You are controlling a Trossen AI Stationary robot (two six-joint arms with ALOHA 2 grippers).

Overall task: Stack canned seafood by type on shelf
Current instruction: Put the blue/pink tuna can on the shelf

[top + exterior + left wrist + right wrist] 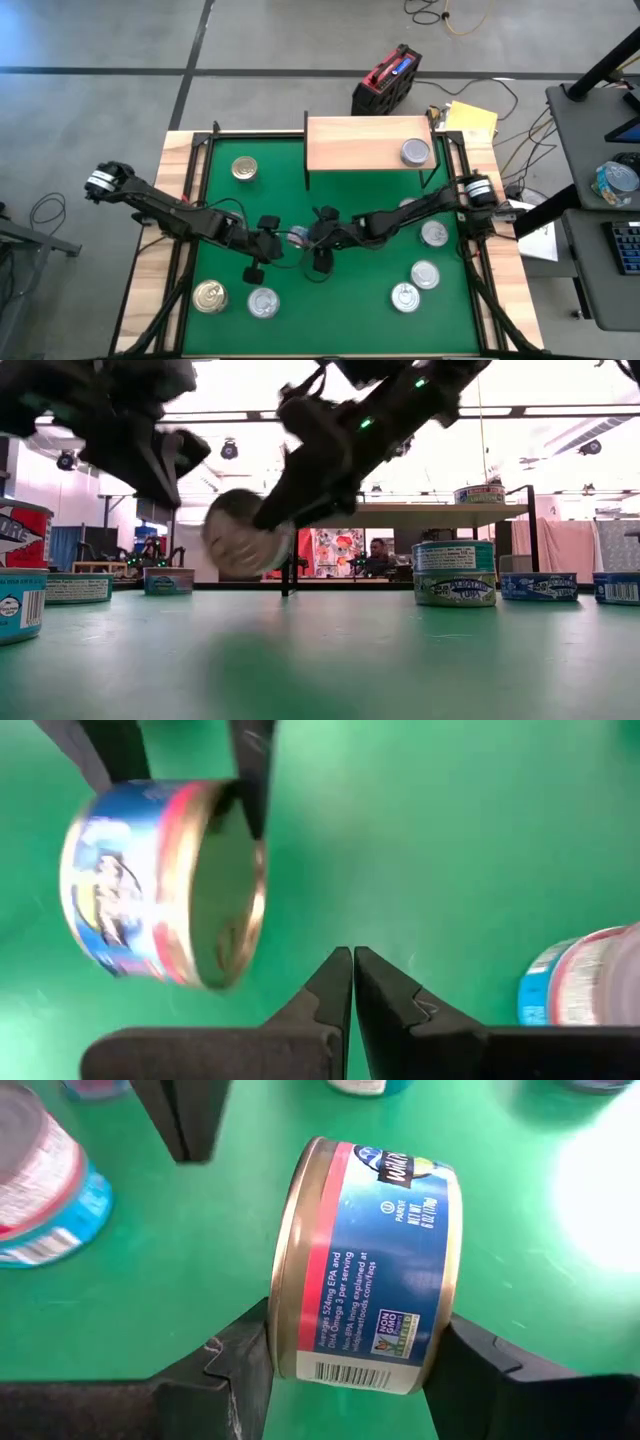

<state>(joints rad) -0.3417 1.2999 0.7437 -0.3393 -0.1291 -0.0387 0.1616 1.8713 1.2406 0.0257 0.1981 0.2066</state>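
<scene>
Just left of the mat's (215,215) middle, the left gripper (262,250) hangs with its fingers pressed together, holding nothing. Beside it, the right gripper (345,1365) is clamped on a blue-and-red-labelled can (365,1265), lifted clear of the mat. Beyond them, the shelf (350,145) carries one silver-topped can (416,152) near its right end.

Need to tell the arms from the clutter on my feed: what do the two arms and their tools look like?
Both arms are dark, slim and jointed, each with a silver-white ringed band near its base and thin black cable loops along the links. A small green light glows on one arm in the low view. The left tool and the right tool have flat, matte black, angular fingers.
</scene>
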